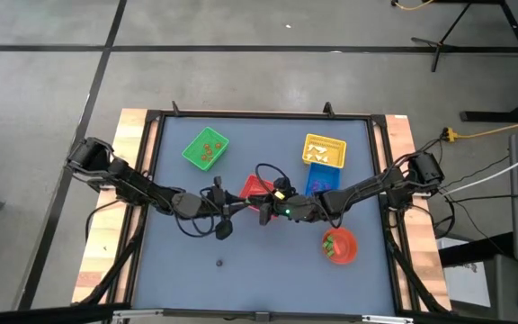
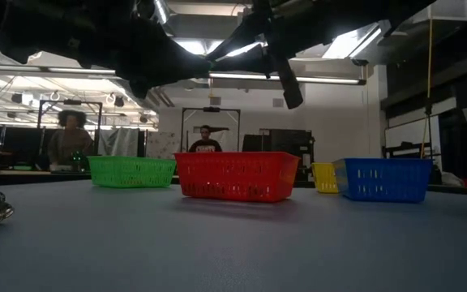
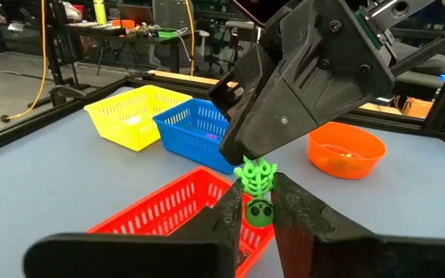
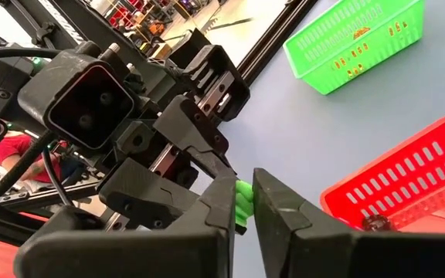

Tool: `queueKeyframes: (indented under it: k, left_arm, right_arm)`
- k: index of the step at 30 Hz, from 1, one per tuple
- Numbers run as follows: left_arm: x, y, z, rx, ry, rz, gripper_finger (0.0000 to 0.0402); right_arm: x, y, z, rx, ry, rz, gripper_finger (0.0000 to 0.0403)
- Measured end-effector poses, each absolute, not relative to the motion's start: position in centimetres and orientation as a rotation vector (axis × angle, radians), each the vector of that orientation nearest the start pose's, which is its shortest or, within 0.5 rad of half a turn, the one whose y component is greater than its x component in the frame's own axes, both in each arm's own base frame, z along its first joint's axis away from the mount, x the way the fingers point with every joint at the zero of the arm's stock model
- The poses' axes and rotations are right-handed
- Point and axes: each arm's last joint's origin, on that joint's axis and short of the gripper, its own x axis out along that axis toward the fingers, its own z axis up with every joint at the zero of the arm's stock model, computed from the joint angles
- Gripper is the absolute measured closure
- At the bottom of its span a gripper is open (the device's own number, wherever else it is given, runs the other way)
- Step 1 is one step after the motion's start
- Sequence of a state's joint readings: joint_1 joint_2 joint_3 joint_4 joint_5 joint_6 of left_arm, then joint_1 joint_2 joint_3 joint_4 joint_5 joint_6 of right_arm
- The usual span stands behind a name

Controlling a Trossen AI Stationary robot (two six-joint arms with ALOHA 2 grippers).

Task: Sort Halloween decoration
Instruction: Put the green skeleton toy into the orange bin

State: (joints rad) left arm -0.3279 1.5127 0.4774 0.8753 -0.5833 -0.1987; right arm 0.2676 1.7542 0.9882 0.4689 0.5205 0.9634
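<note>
Green plastic, a small skeleton trinket (image 3: pixel 256 193), sits at the lower centre of the left wrist frame, pinched between the left gripper (image 3: pixel 255 207)'s two dark fingers while the right gripper (image 3: pixel 242 154) presses in on it from above. In the right wrist frame the same green piece (image 4: pixel 242 205) shows as a sliver between the right gripper (image 4: pixel 242 202)'s nearly closed fingers, so both sets of jaws appear narrowed onto the one trinket, a hand-over in mid-air. In the high view the two grippers meet at the centre of the frame, just beside the red basket (image 1: pixel 257 187), with the green basket (image 1: pixel 206 148) at upper left, the yellow basket (image 1: pixel 324 149) and blue basket (image 1: pixel 322 179) to the upper right, and the red bowl (image 1: pixel 339 246) at lower right. The likely hazard is the release: if one gripper opens before the other has a firm pinch, the trinket would probably drop into the red basket below, or bounce onto the table (image 1: pixel 268 261). A pull while both hold could also snap or twist so slight a piece.
</note>
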Motion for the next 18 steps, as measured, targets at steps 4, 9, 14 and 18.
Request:
queueKeyframes:
  k: [4, 9, 14, 18]
  left_arm:
    - [26.27, -7.27, 17.23, -0.127, 0.119, 0.265, 0.0342]
    - [26.28, -7.25, 17.25, -0.128, 0.117, 0.266, 0.0302]
    - [26.26, -7.26, 17.13, -0.122, 0.129, 0.265, 0.0258]
    - [26.24, -7.46, 16.92, -0.118, 0.155, 0.214, 0.0228]
  right_arm:
    - [36.57, 8.57, 20.92, 0.840, 0.139, -0.346, 0.0370]
    - [36.56, 8.58, 20.89, 0.836, 0.144, -0.346, 0.0370]
    - [36.44, 8.67, 20.42, 0.789, 0.215, -0.322, 0.0370]
    - [36.35, 8.80, 20.13, 0.734, 0.278, -0.277, 0.0370]
